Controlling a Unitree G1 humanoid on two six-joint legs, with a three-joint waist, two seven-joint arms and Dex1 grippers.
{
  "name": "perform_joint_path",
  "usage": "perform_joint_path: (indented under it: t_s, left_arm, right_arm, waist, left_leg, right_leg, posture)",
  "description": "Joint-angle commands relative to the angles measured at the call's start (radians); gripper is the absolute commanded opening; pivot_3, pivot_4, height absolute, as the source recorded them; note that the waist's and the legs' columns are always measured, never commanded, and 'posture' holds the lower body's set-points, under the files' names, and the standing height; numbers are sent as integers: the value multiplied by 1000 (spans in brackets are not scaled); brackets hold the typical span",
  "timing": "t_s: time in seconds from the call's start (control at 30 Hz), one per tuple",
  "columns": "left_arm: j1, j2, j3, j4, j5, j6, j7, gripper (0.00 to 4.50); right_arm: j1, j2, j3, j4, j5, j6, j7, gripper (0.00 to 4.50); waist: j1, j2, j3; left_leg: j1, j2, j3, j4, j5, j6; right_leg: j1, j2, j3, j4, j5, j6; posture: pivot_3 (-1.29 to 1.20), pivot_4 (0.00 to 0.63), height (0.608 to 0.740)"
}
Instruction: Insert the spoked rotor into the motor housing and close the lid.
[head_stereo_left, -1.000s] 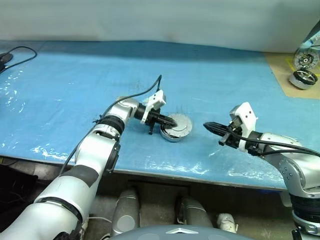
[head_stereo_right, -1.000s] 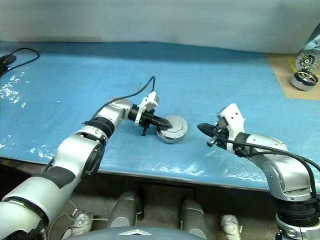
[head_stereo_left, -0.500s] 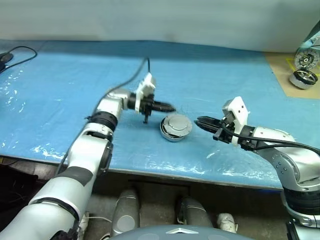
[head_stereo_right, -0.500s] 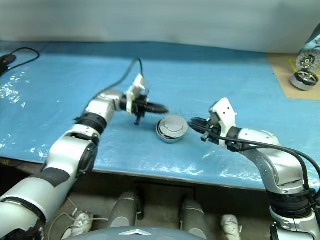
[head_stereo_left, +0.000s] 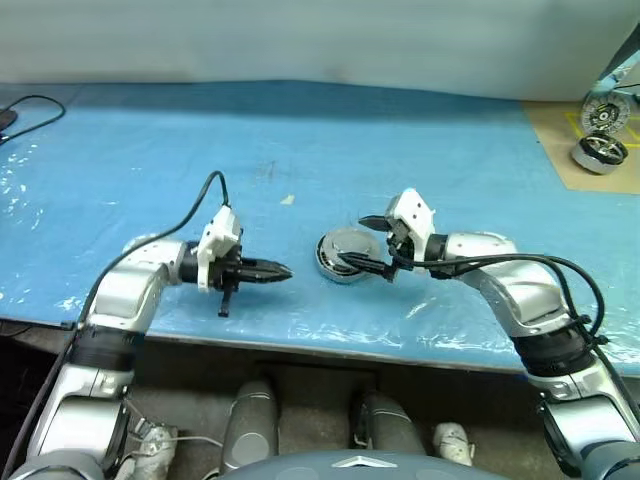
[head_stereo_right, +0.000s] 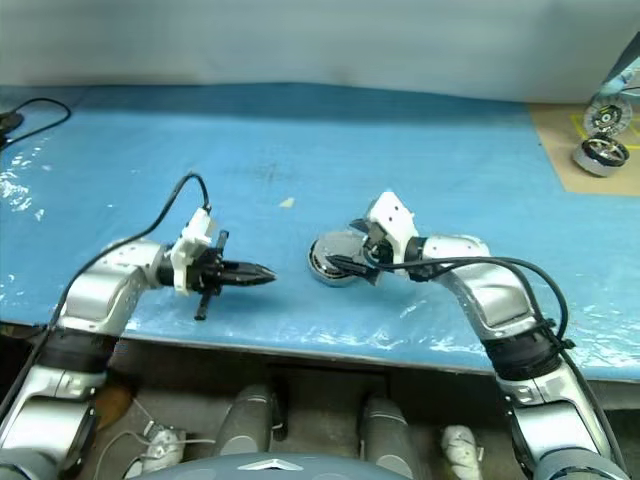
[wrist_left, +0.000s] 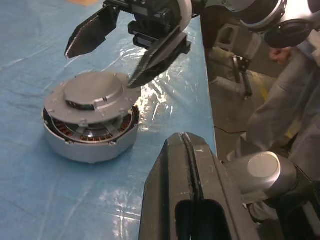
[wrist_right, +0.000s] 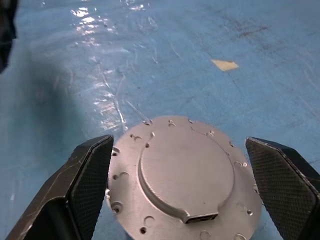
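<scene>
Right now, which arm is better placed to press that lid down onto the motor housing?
Right. The right gripper is open with a finger on each side of the lid; the left gripper is shut, off to the side.

The lid (wrist_left: 92, 97) covers most of the motor housing (wrist_left: 87, 142), hiding whether the spoked rotor sits inside.

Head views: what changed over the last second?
The left gripper, shut, left the lid and pulled back toward the robot's left, now well clear. The right gripper moved in from the right and opened; its fingers now straddle the lid without a visible grip. The lid still sits tilted on the motor housing; both stayed in place on the blue table.
</scene>
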Motion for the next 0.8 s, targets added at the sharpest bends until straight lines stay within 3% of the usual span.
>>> perform_joint_path:
  t_s: [0.03, 0.33, 0.5, 0.8]
  left_arm:
    - [33, 24, 48, -92, -33, 18, 75, 0]
    - [83, 50, 40, -97, -28, -11, 144, 0]
    - [67, 40, 30, -75, -41, -24, 142, 0]
    - [40, 19, -1, -42, -33, -58, 131, 0]
  right_arm:
    - [-43, 26, -6, 29, -8, -49, 32, 4490]
    - [-27, 38, 31, 105, -85, -127, 87, 4490]
    - [-10, 40, 29, 118, -112, -152, 98, 2938]
    - [1, 57, 10, 91, -126, -125, 62, 2927]
  waist:
    - [0, 0, 0]
    - [-2, 0, 0]
    - [-2, 0, 0]
    - [-2, 0, 0]
  left_leg:
    - [0, 1, 0, 0, 0, 0]
    - [2, 0, 1, 0, 0, 0]
    - [3, 0, 1, 1, 0, 0]
    - [3, 0, 1, 1, 0, 0]
  right_leg:
    - [0, 0, 0, 0, 0, 0]
    - [1, 1, 1, 0, 0, 0]
    - [2, 1, 2, 2, 0, 0]
    - [2, 1, 2, 2, 0, 0]
  posture:
    - [0, 150, 740]
    - [0, 150, 740]
    - [0, 150, 740]
    - [0, 150, 740]
